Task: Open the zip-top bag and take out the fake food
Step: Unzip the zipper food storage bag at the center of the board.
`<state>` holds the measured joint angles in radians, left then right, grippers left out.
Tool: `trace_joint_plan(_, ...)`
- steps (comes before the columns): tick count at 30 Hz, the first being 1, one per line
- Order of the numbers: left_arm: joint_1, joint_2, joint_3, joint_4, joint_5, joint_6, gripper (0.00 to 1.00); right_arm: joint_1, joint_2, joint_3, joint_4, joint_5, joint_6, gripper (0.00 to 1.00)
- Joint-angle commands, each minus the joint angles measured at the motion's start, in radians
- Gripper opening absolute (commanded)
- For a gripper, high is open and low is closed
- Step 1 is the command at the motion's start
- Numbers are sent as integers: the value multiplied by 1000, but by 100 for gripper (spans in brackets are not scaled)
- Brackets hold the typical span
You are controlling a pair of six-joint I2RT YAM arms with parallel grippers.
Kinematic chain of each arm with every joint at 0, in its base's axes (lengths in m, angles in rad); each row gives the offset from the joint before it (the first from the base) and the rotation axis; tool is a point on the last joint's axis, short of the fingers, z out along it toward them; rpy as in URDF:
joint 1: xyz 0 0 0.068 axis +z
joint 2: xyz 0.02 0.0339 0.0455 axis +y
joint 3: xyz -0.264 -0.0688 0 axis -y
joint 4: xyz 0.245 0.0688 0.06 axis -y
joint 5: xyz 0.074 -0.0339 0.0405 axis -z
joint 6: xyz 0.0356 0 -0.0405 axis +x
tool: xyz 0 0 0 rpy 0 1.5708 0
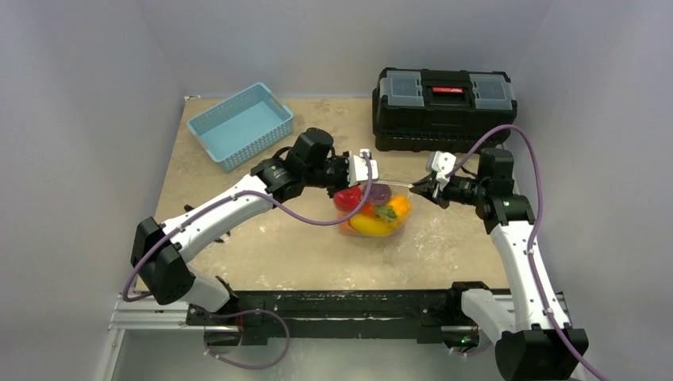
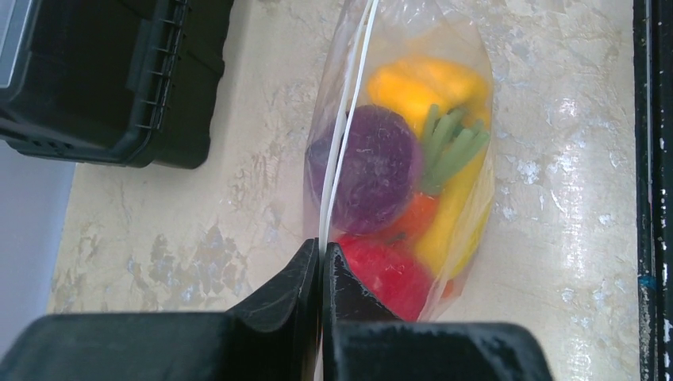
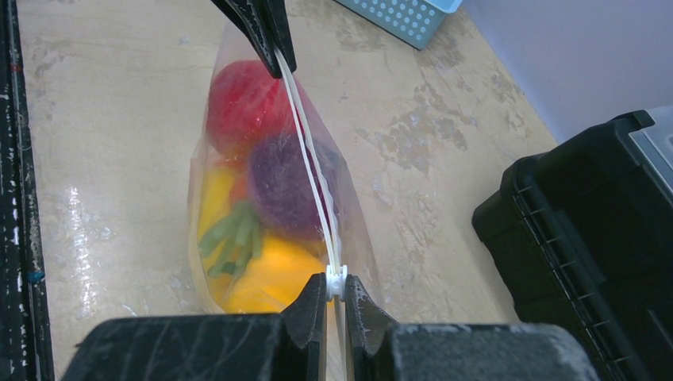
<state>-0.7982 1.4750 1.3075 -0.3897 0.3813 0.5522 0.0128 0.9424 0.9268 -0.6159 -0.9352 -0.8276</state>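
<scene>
My left gripper is clamped tight on the white zip strip at one end of the zip-top bag, and my right gripper is pinched onto the opposite end. The bag sits just in front of the black toolbox, with the fake food inside it.

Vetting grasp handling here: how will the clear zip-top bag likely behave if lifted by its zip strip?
Probably floppy: the thin zip-top bag sags around the fake food; only the zip strip, pinched in the jaws of the left gripper and right gripper, looks taut. Likely bottom-heavy, since the food bunches low. Pieces may roll once it opens.
</scene>
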Motion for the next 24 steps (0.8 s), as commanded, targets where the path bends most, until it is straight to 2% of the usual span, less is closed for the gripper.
trace_joint_plan(1, 25, -58, 3, 25, -38, 7, 0, -7, -6, 4, 14, 14, 3, 0)
trace_joint_plan(24, 80, -119, -42, 44, -71, -10, 0, -59, -10, 6, 29, 39, 25, 0)
